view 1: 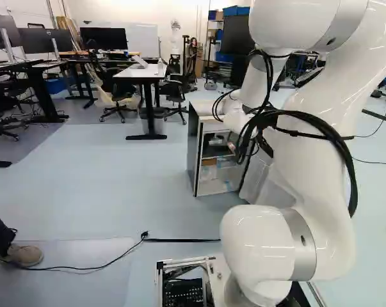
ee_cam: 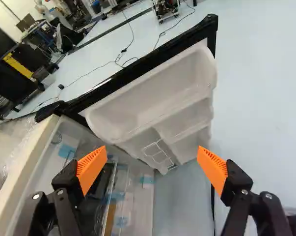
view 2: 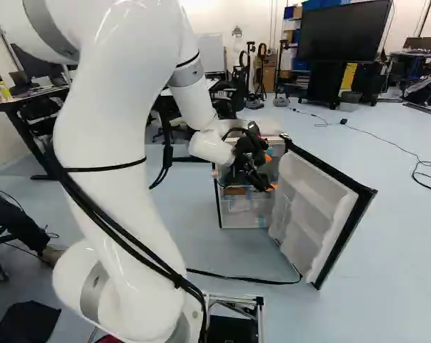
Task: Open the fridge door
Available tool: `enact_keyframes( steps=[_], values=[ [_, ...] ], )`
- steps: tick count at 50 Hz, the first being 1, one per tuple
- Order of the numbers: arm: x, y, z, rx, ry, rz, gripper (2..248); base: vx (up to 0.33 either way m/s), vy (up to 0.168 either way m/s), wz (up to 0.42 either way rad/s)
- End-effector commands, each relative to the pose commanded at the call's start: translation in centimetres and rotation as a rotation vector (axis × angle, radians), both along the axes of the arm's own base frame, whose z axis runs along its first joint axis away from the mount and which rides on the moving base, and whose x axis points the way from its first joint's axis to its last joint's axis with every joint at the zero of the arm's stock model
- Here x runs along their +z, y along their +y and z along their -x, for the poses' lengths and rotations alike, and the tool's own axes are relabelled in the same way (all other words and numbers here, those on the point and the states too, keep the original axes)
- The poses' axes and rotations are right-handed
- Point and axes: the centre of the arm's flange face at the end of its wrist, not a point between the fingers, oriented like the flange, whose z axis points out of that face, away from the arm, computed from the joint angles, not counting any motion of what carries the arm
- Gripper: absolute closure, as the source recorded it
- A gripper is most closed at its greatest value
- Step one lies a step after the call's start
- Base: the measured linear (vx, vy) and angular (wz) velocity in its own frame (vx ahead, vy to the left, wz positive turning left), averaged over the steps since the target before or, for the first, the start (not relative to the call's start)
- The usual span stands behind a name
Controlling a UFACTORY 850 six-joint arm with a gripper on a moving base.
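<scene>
Plainly, the fridge door (view 2: 301, 207) stands wide open, reaching toward the near right from the fridge (view 1: 193, 150). The fingers (ee_cam: 91, 169) are spread apart, grasping nothing. The door should move as one stiff, fairly light panel on its hinge; its white bins (ee_cam: 152, 101) look thin and flexible, so any further push belongs on the dark rim (view 2: 344, 232).

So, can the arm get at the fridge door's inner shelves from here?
Probably yes: the door is swung wide, its shelves lie ahead of the open gripper, and nothing visible stands between them.
</scene>
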Motion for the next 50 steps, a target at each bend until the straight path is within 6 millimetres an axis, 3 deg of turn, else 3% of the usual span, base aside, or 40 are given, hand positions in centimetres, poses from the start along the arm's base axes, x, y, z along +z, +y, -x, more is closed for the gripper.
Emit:
enact_keyframes(
  steps=[16,50],
  values=[
    [0.3,0.9,1.9,0.133,0.028,0.032,3,0.000,0.000,0.000],
    [0.4,1.1,2.1,0.160,0.032,0.041,3,0.000,0.000,0.000]
  ],
)
